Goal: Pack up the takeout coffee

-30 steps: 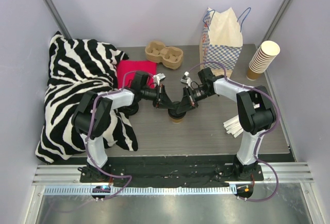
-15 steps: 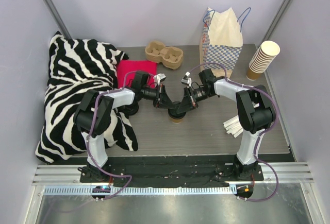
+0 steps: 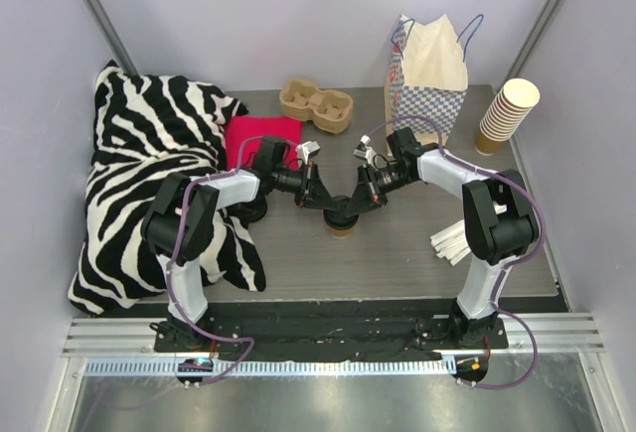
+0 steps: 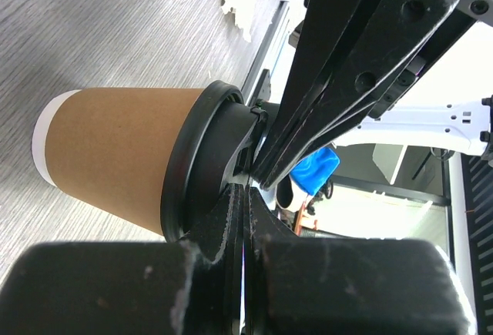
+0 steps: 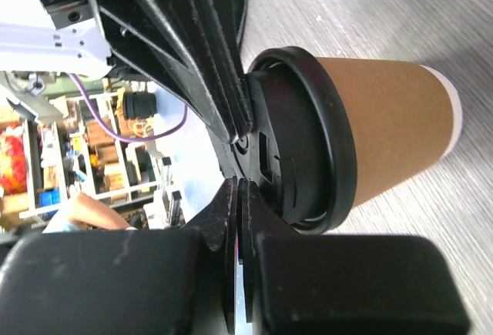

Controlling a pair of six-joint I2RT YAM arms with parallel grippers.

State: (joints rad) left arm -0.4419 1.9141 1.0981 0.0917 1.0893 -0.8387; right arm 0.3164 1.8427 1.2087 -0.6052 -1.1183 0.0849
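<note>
My left pincer (image 4: 245,196) and right pincer (image 5: 237,185), each pressed together, rest on the takeout coffee (image 4: 115,158) lid (image 5: 308,135). Its paper wall probably dents, but I am not gripping it.

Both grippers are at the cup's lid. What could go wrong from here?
1. The left gripper and right gripper, both shut, meet on the black lid; their fingers may clash.
2. Neither clasps the takeout coffee, so an off-centre push could tip it over.
</note>
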